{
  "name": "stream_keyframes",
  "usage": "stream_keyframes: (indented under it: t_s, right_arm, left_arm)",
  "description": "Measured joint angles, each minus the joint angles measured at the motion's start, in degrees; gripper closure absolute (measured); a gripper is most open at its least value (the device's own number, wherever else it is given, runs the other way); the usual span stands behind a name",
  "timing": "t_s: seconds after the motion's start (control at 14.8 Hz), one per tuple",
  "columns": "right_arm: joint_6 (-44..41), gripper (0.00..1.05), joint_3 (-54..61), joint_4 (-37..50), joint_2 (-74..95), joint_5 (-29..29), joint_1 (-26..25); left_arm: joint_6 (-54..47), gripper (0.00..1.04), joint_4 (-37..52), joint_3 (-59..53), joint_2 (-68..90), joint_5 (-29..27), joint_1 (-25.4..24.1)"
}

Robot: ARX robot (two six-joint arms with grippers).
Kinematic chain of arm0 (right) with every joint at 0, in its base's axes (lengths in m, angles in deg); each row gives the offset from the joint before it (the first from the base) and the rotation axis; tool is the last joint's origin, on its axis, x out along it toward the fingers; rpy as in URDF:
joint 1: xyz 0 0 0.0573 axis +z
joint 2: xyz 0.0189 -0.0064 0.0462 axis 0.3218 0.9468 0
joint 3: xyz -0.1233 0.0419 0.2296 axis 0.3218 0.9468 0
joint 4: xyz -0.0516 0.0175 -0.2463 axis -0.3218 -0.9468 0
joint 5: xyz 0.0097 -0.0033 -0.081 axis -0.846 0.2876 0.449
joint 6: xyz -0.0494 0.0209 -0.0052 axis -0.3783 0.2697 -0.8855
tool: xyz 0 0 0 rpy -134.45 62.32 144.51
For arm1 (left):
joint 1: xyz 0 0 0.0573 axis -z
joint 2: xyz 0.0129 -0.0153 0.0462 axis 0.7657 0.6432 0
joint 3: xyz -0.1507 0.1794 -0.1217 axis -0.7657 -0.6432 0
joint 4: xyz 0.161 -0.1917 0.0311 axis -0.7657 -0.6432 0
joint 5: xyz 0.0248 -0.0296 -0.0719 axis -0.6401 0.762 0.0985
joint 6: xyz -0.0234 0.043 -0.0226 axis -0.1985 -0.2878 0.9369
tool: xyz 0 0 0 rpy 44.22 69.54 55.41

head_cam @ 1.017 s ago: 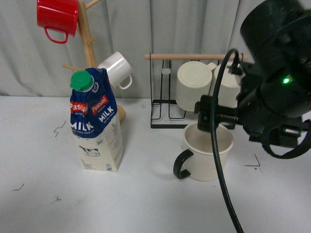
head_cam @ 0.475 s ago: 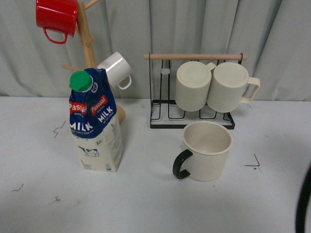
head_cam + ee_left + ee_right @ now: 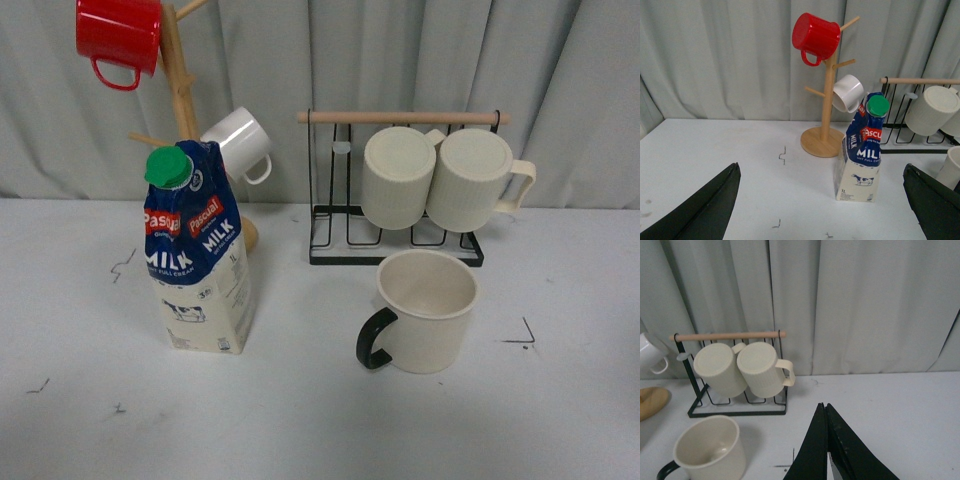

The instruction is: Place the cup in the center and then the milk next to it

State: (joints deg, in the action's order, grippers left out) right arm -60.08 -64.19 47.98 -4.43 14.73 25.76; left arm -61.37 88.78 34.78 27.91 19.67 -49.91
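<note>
Cup (image 3: 425, 310) upright on the worktop (image 3: 300, 430), mouth up, a little right of the middle, just in front of the wire rack (image 3: 395, 250). Black handle turned to the near left, leaving the plain wall free for a grip. Touched by nothing.

Milk carton (image 3: 197, 255) upright too, green cap on, well apart from the cup on the left, just in front of the mug tree (image 3: 178, 100). Not yet beside the cup: judged the half of the task left to do, taking the cup's spot for centre.

Neither arm visible from the front. Left pincer (image 3: 821, 170) spread wide and empty, aimed at the carton from some way off, carton framed between the two fingers. Probably opened that far to fit a broad body and take it low, against tipping. Right pincer (image 3: 823, 407) pressed closed on nothing, hovering back from the cup, ribbed mugs (image 3: 740, 372) on the rack beyond. Likely kept narrow to stay clear of both.

Worth minding on the approach: tall carton on a small base, easy to topple. Mug tree close behind, white mug (image 3: 240, 143) hanging right by the cap.
</note>
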Motion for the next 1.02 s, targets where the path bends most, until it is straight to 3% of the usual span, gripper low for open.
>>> stream_keyframes:
  t_s: [0.2,0.27,0.34,1.02]
  right_arm:
    - [0.00,1.03,3.30,-4.37,-7.13,-1.66,-2.16]
    - [-0.02,1.03,4.33,-5.88,-10.21,-6.32,-5.70]
    - [0.00,1.03,5.90,-2.29,-9.94,-6.38,-7.13]
    - [-0.02,1.03,7.74,-21.73,-30.32,-6.93,-6.99]
  left_arm:
    - [0.00,0.07,0.00,0.00,0.00,0.02,0.00]
    - [0.00,0.07,0.00,0.00,0.00,0.02,0.00]
    - [0.00,0.07,0.00,0.00,0.00,-0.09,0.00]
    - [0.00,0.07,0.00,0.00,0.00,0.02,0.00]
